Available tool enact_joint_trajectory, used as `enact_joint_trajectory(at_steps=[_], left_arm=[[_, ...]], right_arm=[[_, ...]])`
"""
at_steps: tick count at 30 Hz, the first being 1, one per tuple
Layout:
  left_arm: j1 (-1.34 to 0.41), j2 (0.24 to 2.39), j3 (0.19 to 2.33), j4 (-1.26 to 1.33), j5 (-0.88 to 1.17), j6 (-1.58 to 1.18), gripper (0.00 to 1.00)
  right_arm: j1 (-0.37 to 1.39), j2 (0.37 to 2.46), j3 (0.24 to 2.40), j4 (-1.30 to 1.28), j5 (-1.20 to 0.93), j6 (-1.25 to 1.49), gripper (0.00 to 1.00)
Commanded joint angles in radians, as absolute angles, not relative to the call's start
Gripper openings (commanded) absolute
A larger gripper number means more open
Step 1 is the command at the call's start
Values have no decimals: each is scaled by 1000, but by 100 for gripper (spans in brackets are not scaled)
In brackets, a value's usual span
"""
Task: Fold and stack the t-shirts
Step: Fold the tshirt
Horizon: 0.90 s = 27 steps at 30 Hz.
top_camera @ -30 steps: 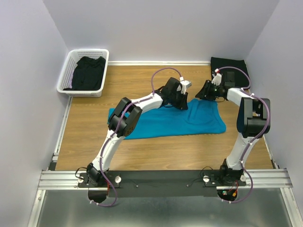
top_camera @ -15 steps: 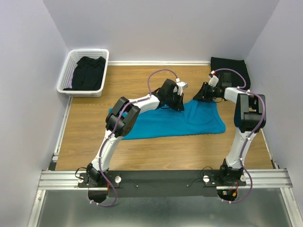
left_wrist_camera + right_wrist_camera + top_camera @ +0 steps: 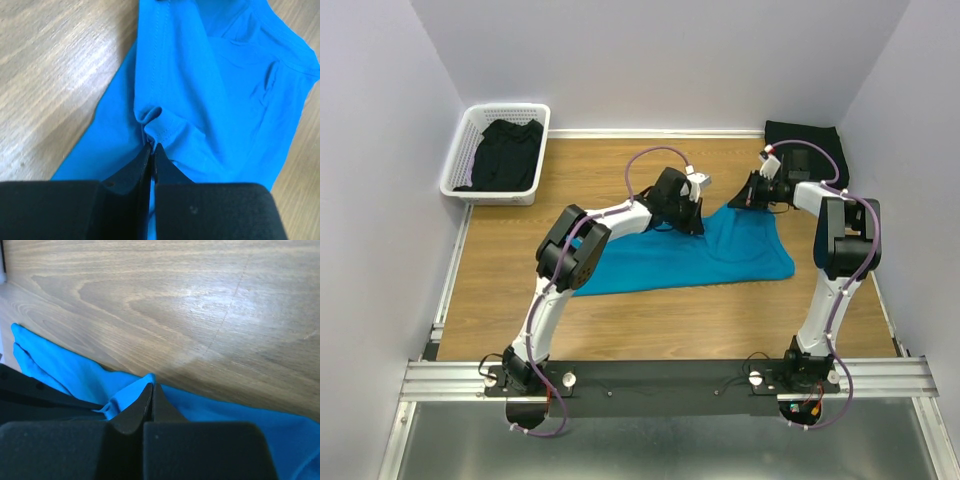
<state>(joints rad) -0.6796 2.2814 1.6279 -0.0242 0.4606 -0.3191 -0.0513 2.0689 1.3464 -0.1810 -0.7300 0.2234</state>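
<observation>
Nearest to us, across the middle of the wooden bench (image 3: 650,320), lies the teal-blue t-shirt (image 3: 720,255), spread long from left to right and mostly flat, its left end passing under the elbow of the left arm. Both arms reach over it to its far edge. In the left wrist view, the left fingers (image 3: 132,172) are pressed together on a small puckered fold of the shirt's stitched hem, with only a thin slit between their tips and cloth fanning out beyond them. In the right wrist view, the right fingers (image 3: 134,411) are likewise pinched tight on the shirt's edge, which rises to a little peak between the tips, with bare wood beyond it. From above, the two grips sit near each other along that far edge, the left one towards the middle and the right one nearer the right corner. Farther back, in the far right corner of the bench, a folded black t-shirt (image 3: 803,138) rests against the wall. In the far left corner stands a white lattice basket (image 3: 457,170) with another black t-shirt (image 3: 507,155) crumpled inside it.
</observation>
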Motion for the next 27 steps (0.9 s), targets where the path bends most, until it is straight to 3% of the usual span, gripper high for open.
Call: enact_joint_trajectory(at_steps=[1,27], left_arm=[[-670,2207,1599,-5,459,-325,10],[-640,2210,1503,35,426,-387,10]], right_arm=[[-43,2060,1390,-181,-741,187,1],[-43,2112,1387,-179,-635,141,8]])
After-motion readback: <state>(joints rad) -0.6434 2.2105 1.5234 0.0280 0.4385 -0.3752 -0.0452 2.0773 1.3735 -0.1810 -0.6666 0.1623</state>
